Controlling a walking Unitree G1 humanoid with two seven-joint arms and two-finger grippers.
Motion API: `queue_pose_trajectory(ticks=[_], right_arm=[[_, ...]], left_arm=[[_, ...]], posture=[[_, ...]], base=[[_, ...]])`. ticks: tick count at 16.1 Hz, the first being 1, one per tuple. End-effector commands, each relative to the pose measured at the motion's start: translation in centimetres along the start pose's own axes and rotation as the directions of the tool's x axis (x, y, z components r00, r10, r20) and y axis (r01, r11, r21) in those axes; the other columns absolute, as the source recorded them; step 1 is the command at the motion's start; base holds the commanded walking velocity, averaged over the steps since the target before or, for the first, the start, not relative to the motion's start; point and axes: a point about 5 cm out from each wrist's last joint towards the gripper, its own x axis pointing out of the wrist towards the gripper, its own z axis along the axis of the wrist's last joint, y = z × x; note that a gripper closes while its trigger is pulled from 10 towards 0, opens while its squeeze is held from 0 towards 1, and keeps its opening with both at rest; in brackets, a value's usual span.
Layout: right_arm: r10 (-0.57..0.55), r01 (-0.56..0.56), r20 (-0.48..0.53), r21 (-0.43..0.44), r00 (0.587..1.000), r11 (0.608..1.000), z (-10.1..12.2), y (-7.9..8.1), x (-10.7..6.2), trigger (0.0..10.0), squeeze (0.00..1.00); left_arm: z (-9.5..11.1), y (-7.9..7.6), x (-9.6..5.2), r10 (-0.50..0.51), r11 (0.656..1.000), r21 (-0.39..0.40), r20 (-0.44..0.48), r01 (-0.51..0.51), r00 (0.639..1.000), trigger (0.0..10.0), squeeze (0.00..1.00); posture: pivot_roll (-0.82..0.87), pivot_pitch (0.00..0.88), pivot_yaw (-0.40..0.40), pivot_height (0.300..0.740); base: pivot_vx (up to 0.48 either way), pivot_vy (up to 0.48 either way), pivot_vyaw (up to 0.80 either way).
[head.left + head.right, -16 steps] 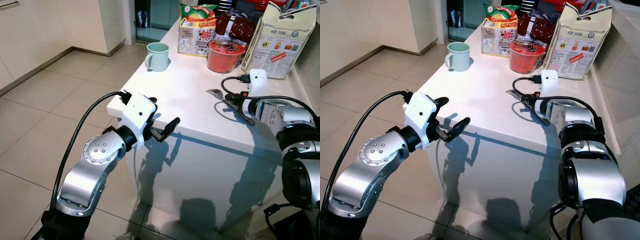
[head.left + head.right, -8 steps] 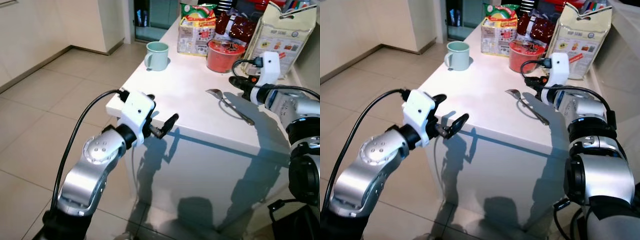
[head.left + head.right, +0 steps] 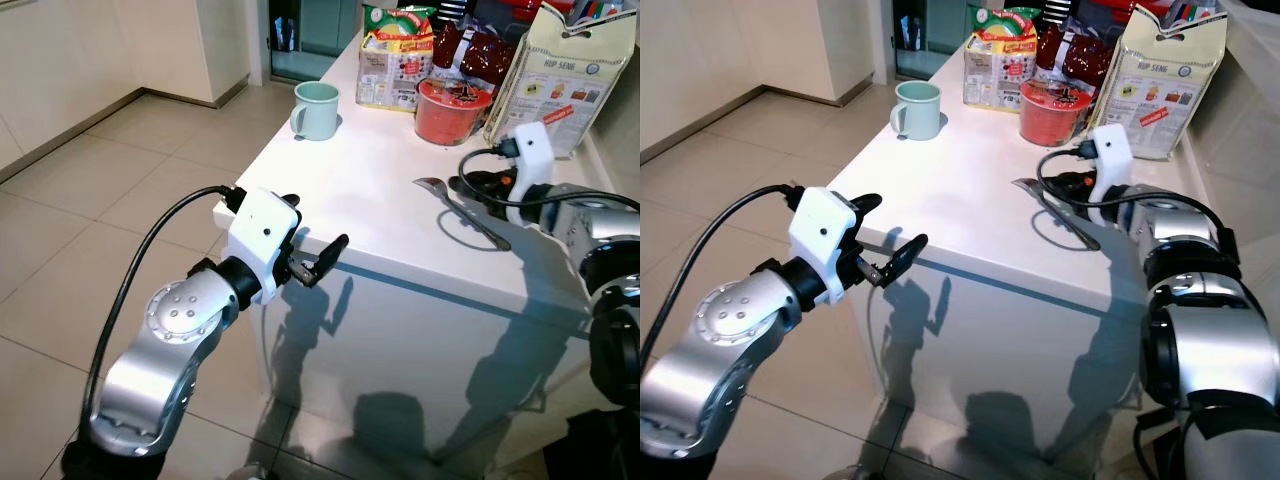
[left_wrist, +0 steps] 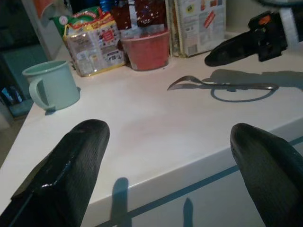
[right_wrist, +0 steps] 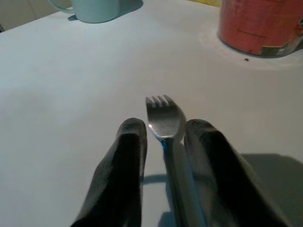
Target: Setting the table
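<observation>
A silver fork (image 3: 465,212) lies flat on the white table (image 3: 350,190), tines toward the mug. My right gripper (image 3: 468,185) hovers low over the fork's middle and points along it. In the right wrist view its two fingers (image 5: 127,156) stand a little apart, with the fork (image 5: 164,111) on the tabletop between and beyond them. My left gripper (image 3: 312,235) is open and empty, held in the air just off the table's near left corner. A pale green mug (image 3: 315,108) stands further back on the left.
A red noodle cup (image 3: 452,110), a snack packet (image 3: 393,58) and a tall paper bag (image 3: 560,80) crowd the table's far end. A tiled floor (image 3: 90,200) lies to the left. Bare tabletop spreads between the mug and the fork.
My right gripper, raised near the paper bag half a second ago, has come back down over the fork. The fork has stayed put. My left arm has shifted slightly toward me.
</observation>
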Motion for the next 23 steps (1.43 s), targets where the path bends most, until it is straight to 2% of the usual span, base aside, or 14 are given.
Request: queue_pose_trajectory(ticks=[1,7,9,14,15,16,18,20,23], right_arm=[[-0.011,0.012,0.031,-0.024,0.999,1.000,1.2,-0.5,-0.4,10.0,1.00],[0.043,-0.042,0.017,-0.019,0.999,0.999,0.3,0.5,0.4,10.0,1.00],[-0.007,0.006,-0.017,-0.069,1.000,0.998,0.0,0.9,1.0,10.0,1.00],[-0.097,0.088,-0.072,-0.120,0.993,0.989,-0.4,1.2,1.7,10.0,1.00],[-0.135,0.124,-0.084,-0.133,0.987,0.983,-0.5,1.1,1.7,10.0,0.59],[-0.148,0.139,-0.081,-0.107,0.986,0.985,-0.4,1.1,1.8,10.0,0.00],[-0.152,0.145,-0.089,-0.084,0.984,0.986,-0.4,1.1,1.7,10.0,0.00],[-0.132,0.119,-0.135,-0.103,0.982,0.988,-0.8,1.0,1.5,10.0,0.00],[-0.132,0.119,-0.135,-0.103,0.982,0.988,-0.8,1.0,1.5,10.0,0.00]], left_arm=[[0.6,0.1,-0.3,-0.008,1.000,-0.001,0.013,0.008,1.000,10.0,0.00],[1.3,0.2,-1.5,-0.012,1.000,-0.003,-0.005,0.012,1.000,10.0,0.00],[1.4,0.1,-1.9,-0.021,1.000,-0.003,-0.021,0.021,1.000,10.0,0.00],[1.4,-0.3,-2.4,-0.051,0.999,-0.005,-0.051,0.051,0.997,10.0,0.00],[1.5,-0.4,-2.4,-0.060,0.998,-0.006,-0.057,0.060,0.997,10.0,0.00],[1.5,-0.4,-2.4,-0.064,0.998,-0.006,-0.059,0.064,0.996,10.0,0.00],[1.5,-0.4,-2.4,-0.070,0.998,-0.005,-0.063,0.070,0.996,10.0,0.00],[1.5,-0.3,-2.5,-0.074,0.997,-0.004,-0.068,0.074,0.995,10.0,0.00],[1.5,-0.3,-2.5,-0.074,0.997,-0.004,-0.068,0.074,0.995,10.0,0.00]], posture=[[0.05,0.000,-0.035,0.740],[0.09,0.000,-0.027,0.740],[0.11,0.006,-0.023,0.740],[0.12,0.022,-0.010,0.740],[0.12,0.022,-0.010,0.740],[0.13,0.022,-0.006,0.740],[0.13,0.021,-0.005,0.740],[0.14,0.016,-0.003,0.740],[0.14,0.016,-0.003,0.740]], base=[[0.000,0.000,0.00],[0.000,0.000,0.00],[0.000,0.000,0.00],[0.000,0.000,0.00],[0.000,0.000,0.00],[0.000,0.000,0.00],[0.000,0.000,0.00],[0.000,0.000,0.00],[0.000,0.000,0.00]])
